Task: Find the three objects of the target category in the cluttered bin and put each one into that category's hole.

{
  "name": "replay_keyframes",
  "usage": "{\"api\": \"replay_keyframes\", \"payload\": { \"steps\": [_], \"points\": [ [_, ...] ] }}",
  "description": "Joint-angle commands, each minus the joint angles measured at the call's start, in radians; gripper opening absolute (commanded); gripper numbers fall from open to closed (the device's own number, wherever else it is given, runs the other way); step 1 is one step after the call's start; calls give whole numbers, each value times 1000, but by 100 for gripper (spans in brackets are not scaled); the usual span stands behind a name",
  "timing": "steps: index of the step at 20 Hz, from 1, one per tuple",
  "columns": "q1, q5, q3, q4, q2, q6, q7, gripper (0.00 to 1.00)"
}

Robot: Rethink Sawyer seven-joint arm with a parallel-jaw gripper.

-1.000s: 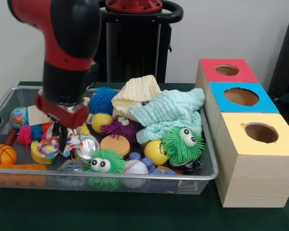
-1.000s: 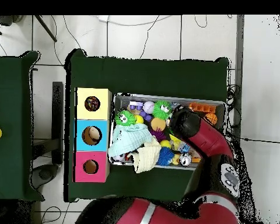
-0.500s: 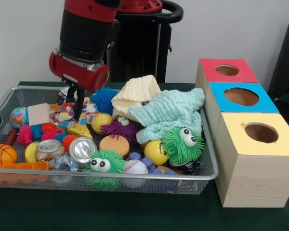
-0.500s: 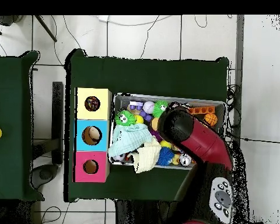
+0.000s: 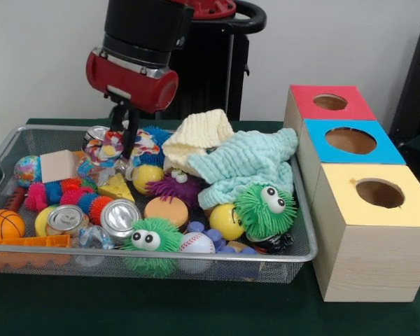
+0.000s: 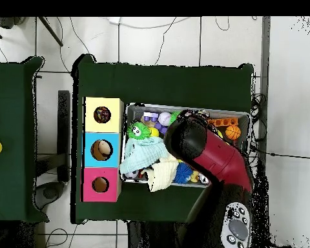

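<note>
Wire bin [image 5: 304, 253] on the desk [image 5: 161, 308] still packed: basketball [image 5: 3, 225], two cans [image 5: 119, 217], fuzzy balls, cloths. Gripper [image 5: 126, 143] hangs above the bin's far-left part, fingers pinching a multicoloured patterned toy [image 5: 112, 150], lifted clear of the pile. Right: red box [image 5: 329, 103], blue box [image 5: 350, 140], yellow box [image 5: 378, 192]; the holes look empty from the front. Judgement: first item in hand, no drop confirmed; carry to hole plus two more picks remain.

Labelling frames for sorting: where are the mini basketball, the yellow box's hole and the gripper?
mini basketball [image 5: 3, 225], front view, its orange face.
yellow box's hole [image 5: 379, 193], front view, opening's middle.
gripper [image 5: 123, 150], front view, between fingertips.
</note>
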State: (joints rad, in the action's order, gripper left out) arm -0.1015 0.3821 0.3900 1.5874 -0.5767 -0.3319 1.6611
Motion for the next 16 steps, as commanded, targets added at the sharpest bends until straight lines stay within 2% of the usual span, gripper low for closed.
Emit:
{"api": "replay_keyframes", "payload": {
  "steps": [1, 8, 11, 16],
  "points": [
    [62, 52, -69, 81, 4, -106, 290, 0],
    [169, 97, -25, 54, 6, -175, 364, 0],
    [226, 104, 17, -10, 19, -282, 411, 0],
    [285, 108, 40, -102, 33, -384, 476, 0]
  ]
}}
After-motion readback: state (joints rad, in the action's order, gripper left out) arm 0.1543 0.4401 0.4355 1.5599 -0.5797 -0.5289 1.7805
